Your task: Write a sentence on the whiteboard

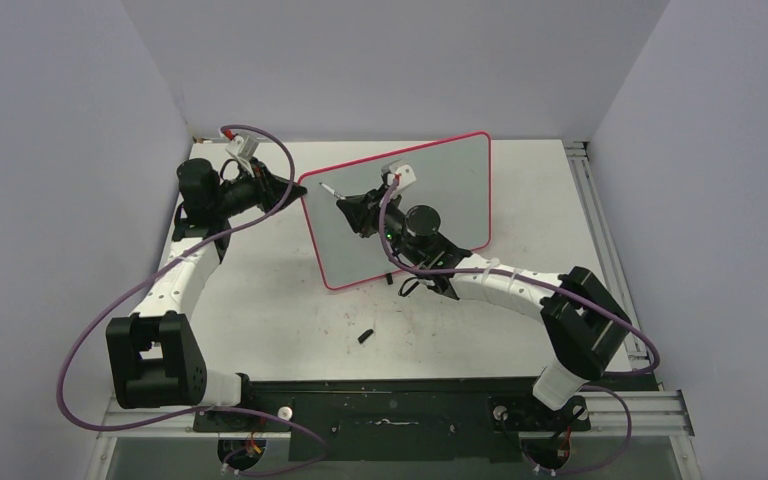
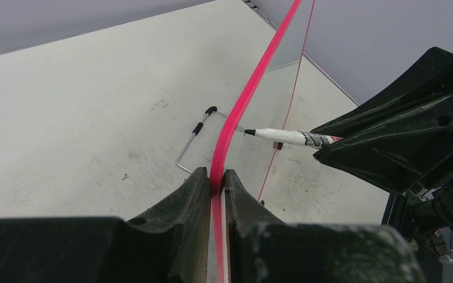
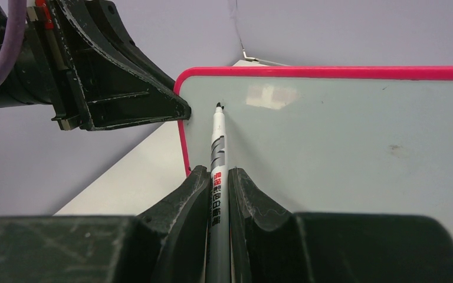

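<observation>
While aslant, whiteboard (image 1: 460,190) rim within left gripper (image 2: 217,178)

Whiteboard (image 1: 450,185) held aslant over the table (image 1: 260,300), left tool (image 2: 217,177) on its left edge, marker (image 3: 217,147) tip near that edge.

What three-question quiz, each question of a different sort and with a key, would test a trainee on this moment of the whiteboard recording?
1. True or false: the left gripper is shut on the pink rim of the whiteboard.
2. Multiple choice: what is the right gripper holding? A) a marker; B) an eraser; C) nothing.
3. Short answer: in the right wrist view, near which corner of the board is the marker's tip?

Key: 1 true; 2 A; 3 the upper left corner.
</observation>
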`<state>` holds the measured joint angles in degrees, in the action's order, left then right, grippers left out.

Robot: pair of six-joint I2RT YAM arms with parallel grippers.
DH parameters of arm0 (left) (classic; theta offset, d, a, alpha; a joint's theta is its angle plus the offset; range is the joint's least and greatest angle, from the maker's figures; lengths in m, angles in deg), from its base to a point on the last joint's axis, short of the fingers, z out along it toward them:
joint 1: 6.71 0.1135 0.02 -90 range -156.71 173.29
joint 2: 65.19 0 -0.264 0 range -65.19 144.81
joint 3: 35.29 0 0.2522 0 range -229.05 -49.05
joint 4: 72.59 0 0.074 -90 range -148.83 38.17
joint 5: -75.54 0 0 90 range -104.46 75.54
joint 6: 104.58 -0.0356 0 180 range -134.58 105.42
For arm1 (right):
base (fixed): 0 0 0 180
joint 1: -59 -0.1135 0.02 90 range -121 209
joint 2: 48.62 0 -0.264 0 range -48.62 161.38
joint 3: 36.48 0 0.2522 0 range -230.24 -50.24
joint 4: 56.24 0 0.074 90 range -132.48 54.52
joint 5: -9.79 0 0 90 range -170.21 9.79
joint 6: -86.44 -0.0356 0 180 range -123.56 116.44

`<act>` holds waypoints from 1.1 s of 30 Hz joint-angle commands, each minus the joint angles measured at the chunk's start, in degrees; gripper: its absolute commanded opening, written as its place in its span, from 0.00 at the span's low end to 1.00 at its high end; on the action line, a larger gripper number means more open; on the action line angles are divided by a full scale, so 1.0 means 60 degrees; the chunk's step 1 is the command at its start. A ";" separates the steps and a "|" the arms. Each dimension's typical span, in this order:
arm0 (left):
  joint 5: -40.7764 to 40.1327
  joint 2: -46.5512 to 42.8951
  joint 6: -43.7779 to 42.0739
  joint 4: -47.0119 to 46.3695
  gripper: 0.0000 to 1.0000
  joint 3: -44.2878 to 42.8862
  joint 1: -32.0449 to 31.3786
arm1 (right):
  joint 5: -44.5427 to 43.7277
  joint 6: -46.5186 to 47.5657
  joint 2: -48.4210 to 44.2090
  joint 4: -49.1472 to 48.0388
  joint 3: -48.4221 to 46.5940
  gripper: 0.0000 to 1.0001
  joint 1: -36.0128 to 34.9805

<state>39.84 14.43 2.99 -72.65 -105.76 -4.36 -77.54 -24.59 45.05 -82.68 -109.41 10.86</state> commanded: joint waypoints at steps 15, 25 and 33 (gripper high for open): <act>0.0312 -0.0246 -0.0144 -0.0201 0.00 0.0124 -0.0012 | -0.0113 0.0238 0.0285 0.0032 -0.0153 0.05 -0.0333; 0.0271 -0.0300 -0.0142 -0.0215 0.00 0.0135 -0.0003 | -0.1028 0.0379 -0.0158 0.0165 0.0372 0.05 -0.0345; 0.0270 -0.0342 -0.0135 -0.0237 0.00 0.0150 0.0004 | -0.1526 0.0524 -0.0494 0.0205 0.0686 0.05 -0.0350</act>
<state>39.42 14.27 2.77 -72.93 -105.43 -4.29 -81.51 -23.28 44.79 -81.81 -106.18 8.28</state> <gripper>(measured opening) 0.109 0.155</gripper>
